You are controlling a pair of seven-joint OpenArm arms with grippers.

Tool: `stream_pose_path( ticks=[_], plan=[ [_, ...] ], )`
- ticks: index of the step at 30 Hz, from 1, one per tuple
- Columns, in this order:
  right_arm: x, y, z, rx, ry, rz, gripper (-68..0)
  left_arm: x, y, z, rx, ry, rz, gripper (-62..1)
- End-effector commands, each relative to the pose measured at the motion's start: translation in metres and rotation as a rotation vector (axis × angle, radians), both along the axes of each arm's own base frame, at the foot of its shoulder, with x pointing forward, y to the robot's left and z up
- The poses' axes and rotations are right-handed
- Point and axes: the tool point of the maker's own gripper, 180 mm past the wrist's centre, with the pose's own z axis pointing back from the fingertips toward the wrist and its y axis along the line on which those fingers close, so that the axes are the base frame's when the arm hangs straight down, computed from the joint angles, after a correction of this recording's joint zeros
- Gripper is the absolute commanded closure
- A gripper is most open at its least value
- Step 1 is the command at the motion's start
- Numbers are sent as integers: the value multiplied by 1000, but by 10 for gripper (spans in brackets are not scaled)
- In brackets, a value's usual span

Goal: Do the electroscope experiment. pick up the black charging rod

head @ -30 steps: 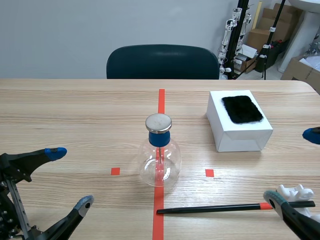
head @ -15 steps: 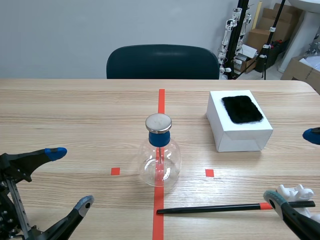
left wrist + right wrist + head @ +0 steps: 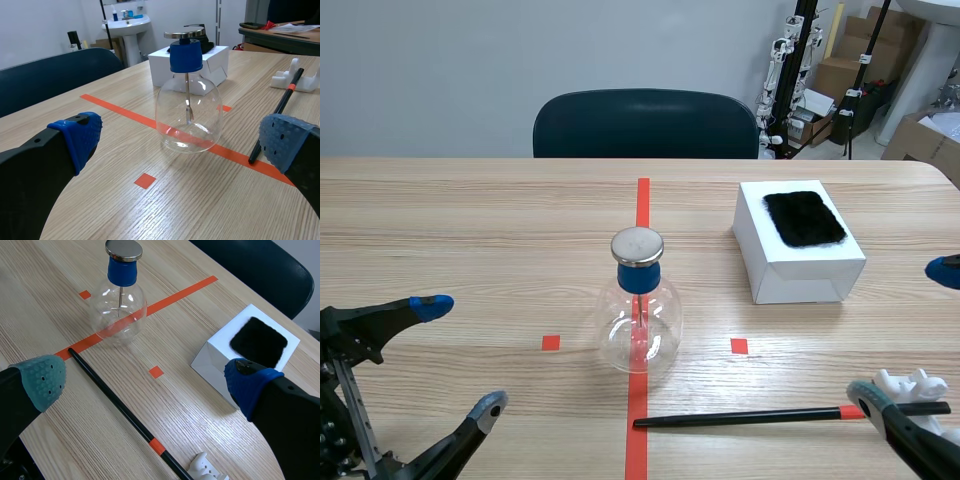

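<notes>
Scene view showed the black charging rod [image 3: 740, 417] lying flat on the table [image 3: 470, 230], on the robot's side of the glass electroscope flask [image 3: 638, 325] and near it without touching. Its bare black tip lay across the centre tape line. Its other end, ringed by an orange band [image 3: 852, 411], ran rightward onto a small white holder [image 3: 910, 383] at the table's near right corner. The flask stood upright on the tape line, closed by a blue stopper [image 3: 639, 277] with a round metal disc [image 3: 637, 245] on top and a thin metal stem hanging inside the glass. Farther back and to the right sat a white box [image 3: 790, 270] with a patch of black fur [image 3: 804, 218] on its top face, well apart from the rod. A dark chair [image 3: 645, 123] stood behind the far edge of the table. The left jaws were low at the near left, spread wide with nothing between them; in the left wrist view the flask stood ahead of them and the rod lay off beside one blue pad [image 3: 287, 142]. The right jaws were also wide open and held nothing. In the right wrist view the rod ran diagonally across the table in the gap between them, its black tip close to the grey-green pad [image 3: 42, 377] but not touching it, and the box sat beside the blue one.
</notes>
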Motion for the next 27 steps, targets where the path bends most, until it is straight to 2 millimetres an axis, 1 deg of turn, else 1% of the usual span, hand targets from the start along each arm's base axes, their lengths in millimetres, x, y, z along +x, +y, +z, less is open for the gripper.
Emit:
stream_pose_path(
  ticks=[1, 4, 8, 14, 17, 21, 27],
  plan=[
    [3, 2, 8, 11, -28, 6, -679, 2, 1, 5, -15, -19, 3, -623],
    [3, -1, 2, -29, -9, 8, -679, 2, 1, 5, -15, -19, 3, -623],
    [0, -1, -8, -132, -5, 66, -679, 2, 1, 6, -15, -20, 3, -623],
    [17, -9, -18, -346, 24, 108, -679, 2, 1, 6, -15, -20, 3, -623],
    [20, -15, -33, -492, 85, 141, -679, 2, 1, 6, -15, -20, 3, -623],
    [19, -17, -54, -644, 158, 214, -679, 2, 1, 6, -15, -20, 3, -623],
    [25, -17, -74, -823, 222, 253, -679, 2, 1, 6, -15, -20, 3, -623]
  ],
)
